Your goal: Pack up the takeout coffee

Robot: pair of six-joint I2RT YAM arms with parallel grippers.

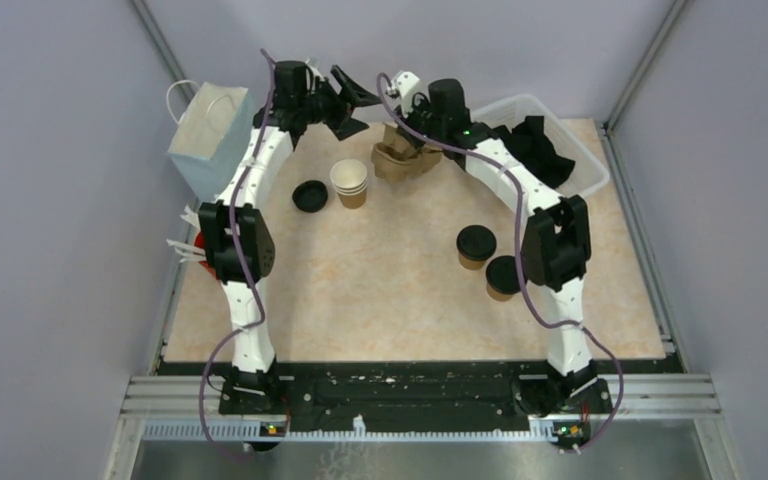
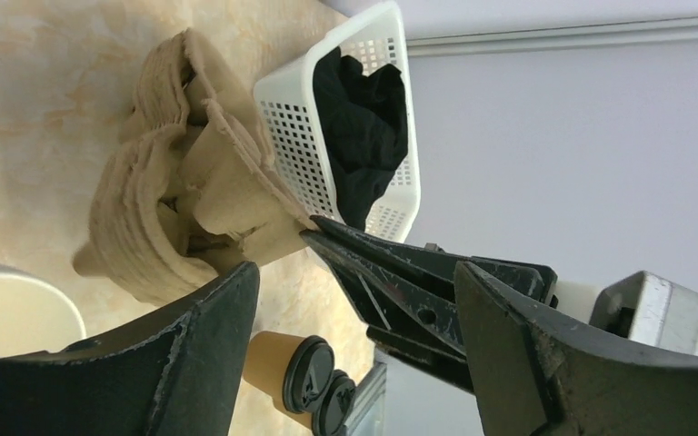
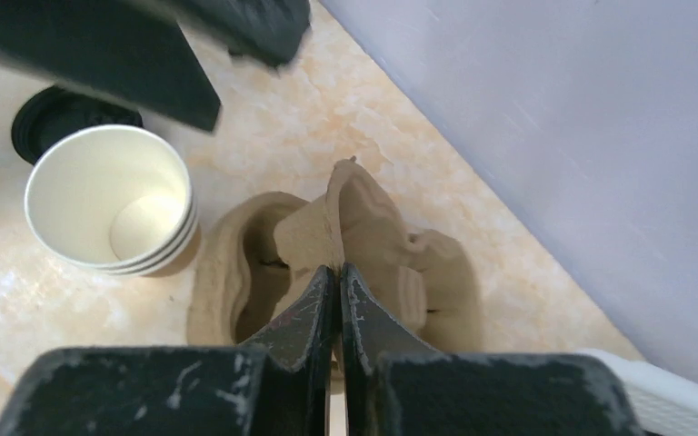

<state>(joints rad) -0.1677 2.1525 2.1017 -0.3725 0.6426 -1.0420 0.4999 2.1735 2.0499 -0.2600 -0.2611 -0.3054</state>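
Right claw [image 3: 338,300] pinches carrier [image 3: 377,218]; left claw [image 2: 354,277] spread wide.

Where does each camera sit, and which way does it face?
Top external: above and behind, looking down at the table; left arm, right arm show.
Left wrist: on the left gripper, facing the carrier stack and white basket; open fingers frame it.
Right wrist: on the right gripper, looking down past shut fingers pinching a carrier.
Both wrist views share that stack.
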